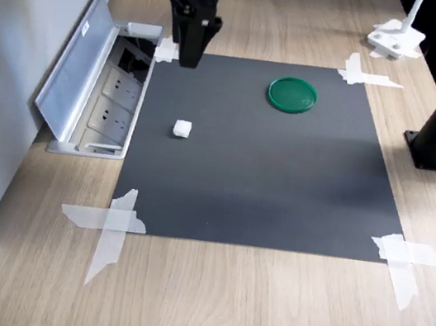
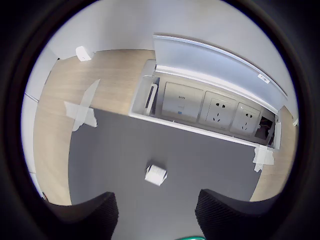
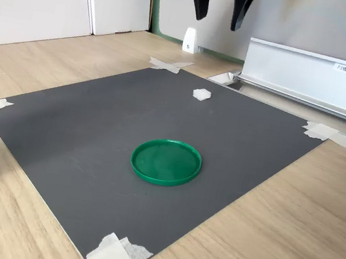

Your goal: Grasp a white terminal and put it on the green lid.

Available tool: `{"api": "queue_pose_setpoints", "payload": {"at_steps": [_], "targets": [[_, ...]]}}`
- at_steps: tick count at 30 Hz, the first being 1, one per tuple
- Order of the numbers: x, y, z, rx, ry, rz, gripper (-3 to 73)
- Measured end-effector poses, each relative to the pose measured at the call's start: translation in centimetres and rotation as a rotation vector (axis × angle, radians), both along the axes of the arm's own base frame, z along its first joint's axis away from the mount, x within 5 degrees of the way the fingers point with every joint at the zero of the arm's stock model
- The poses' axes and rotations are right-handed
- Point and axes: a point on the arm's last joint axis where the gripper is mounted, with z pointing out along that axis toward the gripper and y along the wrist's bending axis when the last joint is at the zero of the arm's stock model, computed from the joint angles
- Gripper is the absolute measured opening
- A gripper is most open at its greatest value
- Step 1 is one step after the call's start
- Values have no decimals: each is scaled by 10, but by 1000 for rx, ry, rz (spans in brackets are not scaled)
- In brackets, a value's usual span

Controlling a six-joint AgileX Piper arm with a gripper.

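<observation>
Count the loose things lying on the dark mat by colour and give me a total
White: 1, the tiny white plastic terminal block
Green: 1, the flat round dark-green plastic lid
Total: 2, lying apart on the dark grey mat

You see a white terminal [image 1: 182,128] on a plain dark grey mat [image 1: 265,179], a little way from the black jaws above it. The green lid [image 1: 292,94], farther from the jaws, is dark green all over. The surface [image 1: 261,304] is pale wood with fine grain. Whitish tape [image 1: 111,225] marks the mat's corners. The socket box [image 1: 88,91] near the jaws is silver-grey with white outlets.
</observation>
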Motion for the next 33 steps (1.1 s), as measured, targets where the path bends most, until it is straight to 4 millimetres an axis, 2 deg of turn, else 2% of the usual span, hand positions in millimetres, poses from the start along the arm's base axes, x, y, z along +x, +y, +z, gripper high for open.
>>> {"api": "queue_pose_setpoints", "payload": {"at_steps": [7,13,23,33], "targets": [[-2,17,-35,-35,21,43,649],[3,32,-55,-41,56,73,649],[14,26,-98,-110,153,55,648],[20,28,-118,-96,163,86,639]]}}
